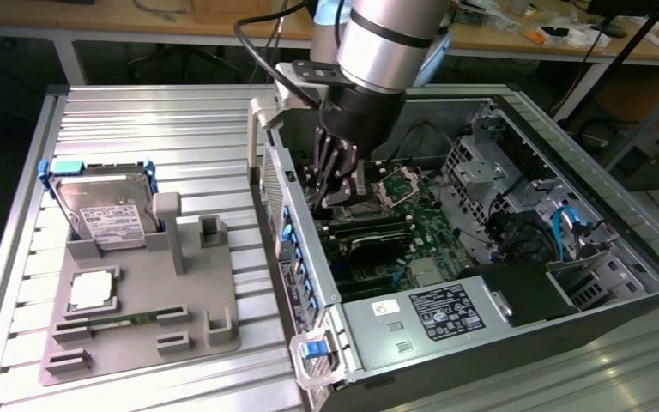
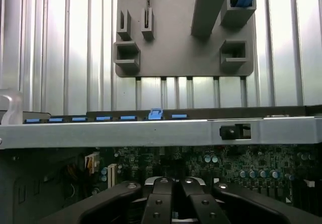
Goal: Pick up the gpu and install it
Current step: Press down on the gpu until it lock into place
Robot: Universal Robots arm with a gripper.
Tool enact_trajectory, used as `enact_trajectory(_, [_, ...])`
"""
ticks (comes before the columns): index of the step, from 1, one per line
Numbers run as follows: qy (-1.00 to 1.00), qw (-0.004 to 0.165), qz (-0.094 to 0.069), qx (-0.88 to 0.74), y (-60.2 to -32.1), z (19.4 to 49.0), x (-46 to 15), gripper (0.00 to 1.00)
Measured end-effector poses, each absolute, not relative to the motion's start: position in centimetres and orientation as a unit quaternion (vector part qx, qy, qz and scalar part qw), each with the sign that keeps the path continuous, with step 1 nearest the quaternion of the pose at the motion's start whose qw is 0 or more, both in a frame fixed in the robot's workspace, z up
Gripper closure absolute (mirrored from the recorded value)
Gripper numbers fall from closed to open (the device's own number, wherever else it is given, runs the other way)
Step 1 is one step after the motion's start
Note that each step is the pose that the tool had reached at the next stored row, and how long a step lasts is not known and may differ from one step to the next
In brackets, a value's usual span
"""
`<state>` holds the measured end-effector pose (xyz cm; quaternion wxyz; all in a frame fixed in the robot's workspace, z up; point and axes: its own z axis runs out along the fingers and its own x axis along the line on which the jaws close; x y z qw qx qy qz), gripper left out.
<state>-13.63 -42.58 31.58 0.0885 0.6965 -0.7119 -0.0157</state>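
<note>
Near the middle of the exterior view, inside the open computer case (image 1: 298, 257), the claw (image 1: 341, 202), fingers shut narrow, is hovering just above the gpu (image 1: 369, 244), apparently seating it against the motherboard (image 1: 438, 219).

No wording can be made out anywhere. The hard drive (image 1: 106, 210), standing in the grey holder (image 1: 135, 322) at the exterior view's left, carries a white label with dark print too small to read. The power supply (image 1: 432, 322) at the near end of the open computer case (image 1: 604, 257) bears a black label (image 1: 445, 311) with white print and a white sticker (image 1: 389, 306) with a red mark, both illegible.
</note>
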Motion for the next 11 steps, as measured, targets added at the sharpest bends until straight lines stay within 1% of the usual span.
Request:
enact_trajectory(4, [-0.71, 0.089, -0.016, 0.698, -42.67, 31.4, -12.52, 0.89])
enact_trajectory(11, [-0.71, 0.089, -0.016, 0.698, -42.67, 31.4, -12.52, 0.89])
